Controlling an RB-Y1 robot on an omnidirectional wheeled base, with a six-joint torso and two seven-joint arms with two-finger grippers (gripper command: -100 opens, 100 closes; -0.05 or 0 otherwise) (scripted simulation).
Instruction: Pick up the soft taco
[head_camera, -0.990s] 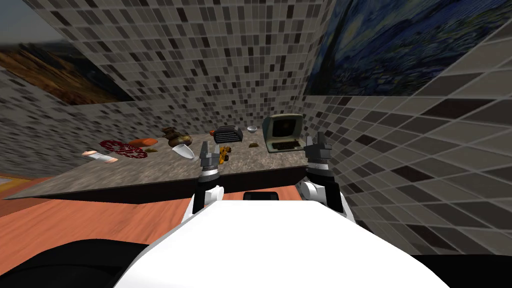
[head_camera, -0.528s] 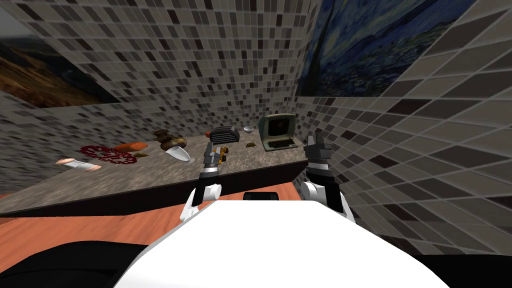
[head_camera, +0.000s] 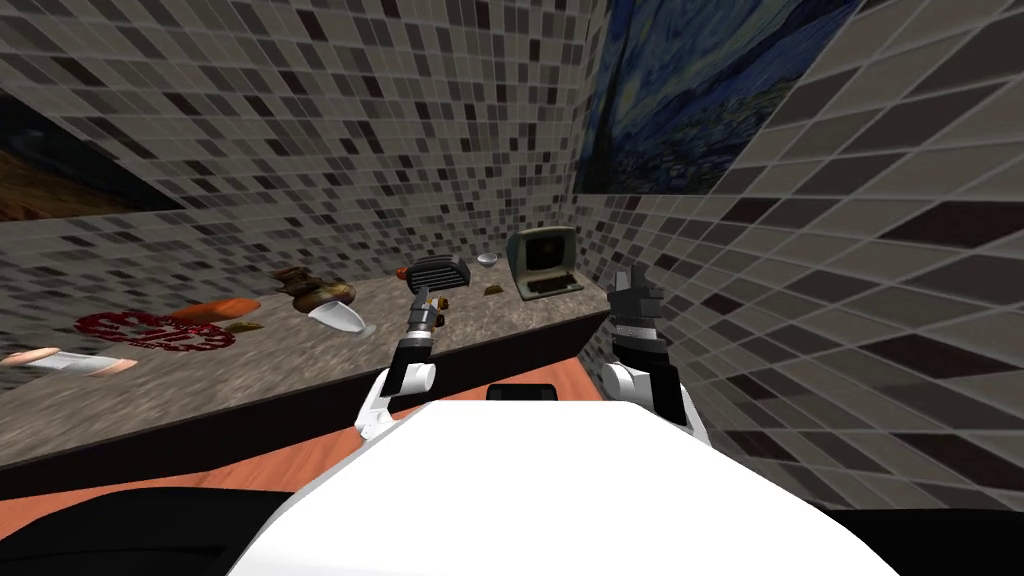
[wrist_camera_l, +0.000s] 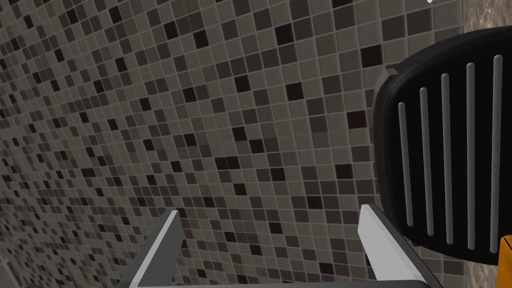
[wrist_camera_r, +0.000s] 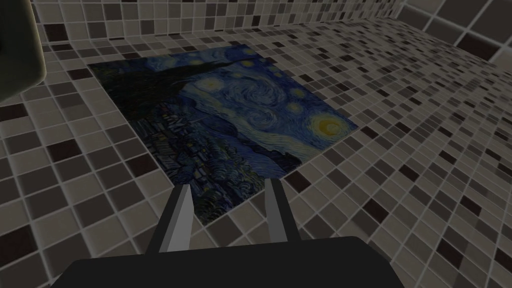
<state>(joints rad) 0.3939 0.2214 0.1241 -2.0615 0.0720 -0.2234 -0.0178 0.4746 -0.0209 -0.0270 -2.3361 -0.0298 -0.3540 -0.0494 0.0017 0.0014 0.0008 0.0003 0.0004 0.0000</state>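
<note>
We hold the left gripper (head_camera: 425, 302) over the speckled counter (head_camera: 300, 372) in the middle of the head view. Its fingers are spread wide and hold nothing, and in its wrist view one finger (wrist_camera_l: 385, 245) stands just beside a black ribbed appliance (wrist_camera_l: 450, 150). The right gripper (head_camera: 633, 282) hangs right of centre, fingers parted more narrowly, also empty. The small brown wedge (head_camera: 494, 290) that we take for the soft taco lies right of the appliance, between it and a boxy old computer (head_camera: 543, 262), near the back wall. We judge that swinging across to the taco could clip the appliance or the yellow object (wrist_camera_l: 506, 250) beside it. Thin blades may also slide over or crush something so low and soft.
</note>
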